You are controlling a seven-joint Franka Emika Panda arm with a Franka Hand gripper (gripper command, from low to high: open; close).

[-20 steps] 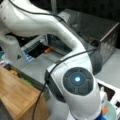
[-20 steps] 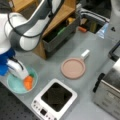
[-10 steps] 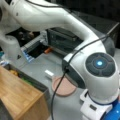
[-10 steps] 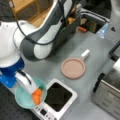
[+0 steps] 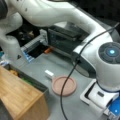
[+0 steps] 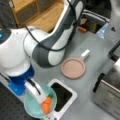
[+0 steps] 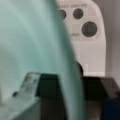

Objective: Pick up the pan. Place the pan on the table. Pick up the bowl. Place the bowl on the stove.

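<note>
We see the gripper (image 6: 43, 102) at the lower left of a front view, its jaws clamped on the rim of the light-teal bowl (image 6: 33, 105) — an orange carrot lies inside it. The bowl hangs at the left edge of the small white stove (image 6: 71, 92), overlapping that edge; we cannot tell whether it touches. In the wrist view the bowl's wall (image 7: 32, 50) fills the left of the frame, the jaws gripping it at the bottom, with the stove's round controls (image 7: 88, 28) at the upper right. The dusty-pink pan (image 6: 73, 68) lies flat on the grey counter (image 6: 97, 52) — near the stove, apart from it, its white stub handle (image 6: 85, 54) pointing to the upper right. A silver toaster oven (image 6: 110, 92) stands at the right edge.
</note>
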